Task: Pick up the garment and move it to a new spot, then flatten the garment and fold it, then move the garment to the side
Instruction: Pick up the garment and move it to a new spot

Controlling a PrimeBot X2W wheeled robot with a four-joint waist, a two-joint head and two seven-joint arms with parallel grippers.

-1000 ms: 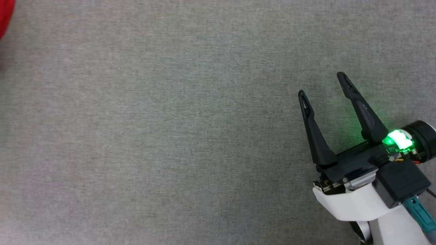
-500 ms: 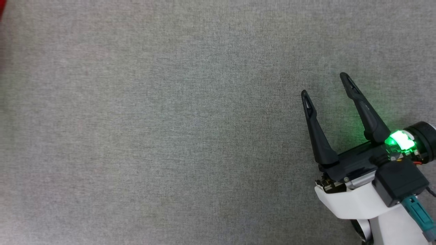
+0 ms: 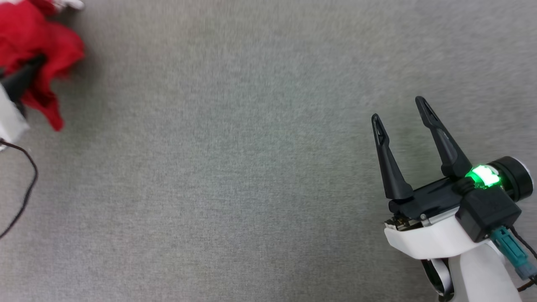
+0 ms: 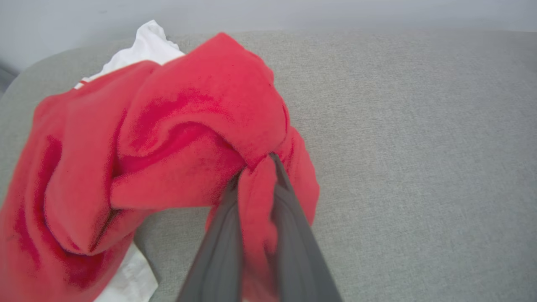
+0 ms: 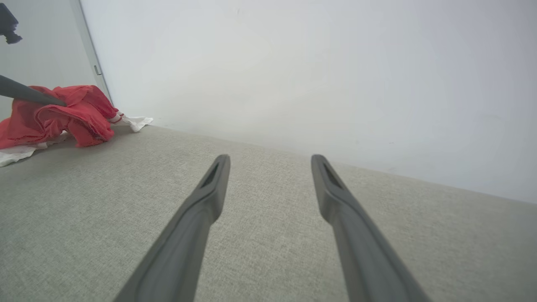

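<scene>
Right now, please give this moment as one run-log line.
left fingers: shut on crumpled red-and-white jersey T-shirt | right fingers: open, empty | surface: grey woven fabric | step: pick-up

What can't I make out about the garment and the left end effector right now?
Garment front and any print: left wrist view, buried in its own bunched folds.
Garment's full extent: head view, cut off by the left edge, blurred.
Left end effector tips: left wrist view, wrapped by red cloth.
</scene>
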